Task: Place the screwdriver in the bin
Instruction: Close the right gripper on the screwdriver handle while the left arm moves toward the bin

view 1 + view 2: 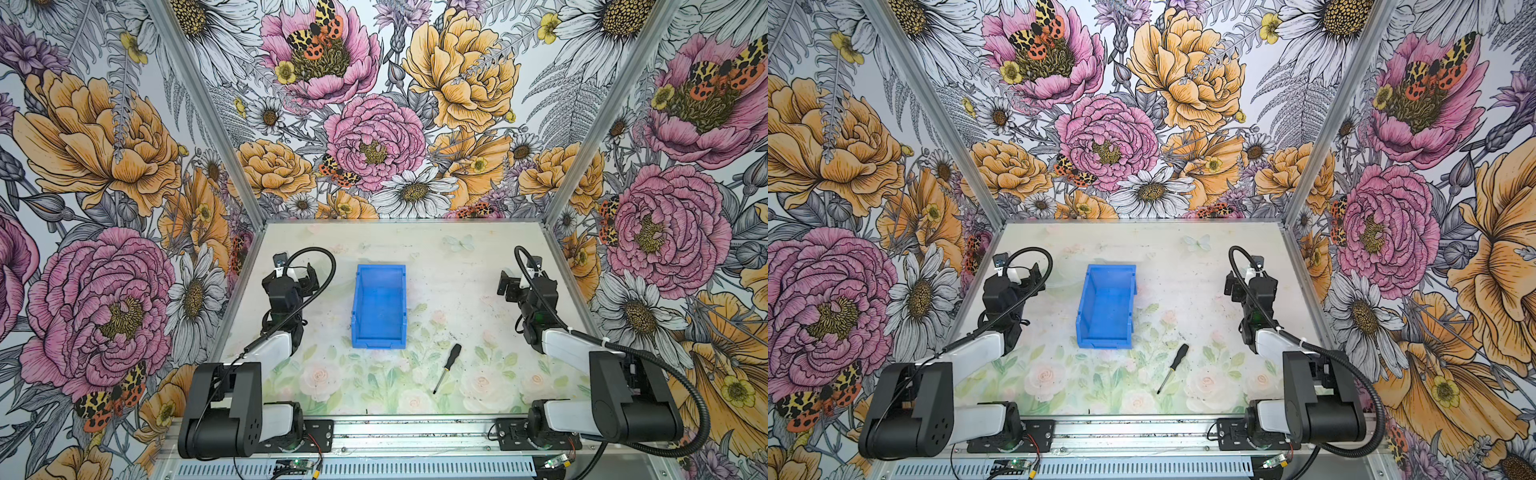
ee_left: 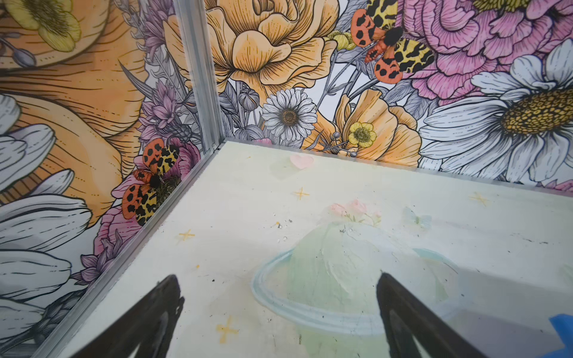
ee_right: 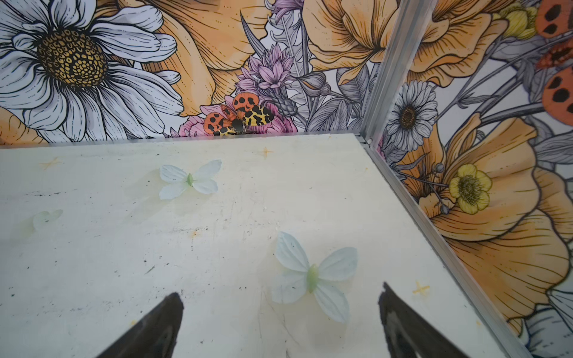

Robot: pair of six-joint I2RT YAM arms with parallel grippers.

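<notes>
The small screwdriver, with a black rounded handle, a yellowish neck band and a thin dark metal shaft, lies flat and untouched on the pale flower-printed tabletop. It is near the front corner of the open-topped bright blue plastic bin on the right arm's side, but apart from it. The bin sits mouth up and empty, ready to receive it. The right gripper and left gripper hang at either side, spread wide and holding nothing, probably parked clear of the work. The right looks better placed for the pickup.

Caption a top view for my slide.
Screwdriver lies loose on the table, just right of the empty bin's near end.
</notes>
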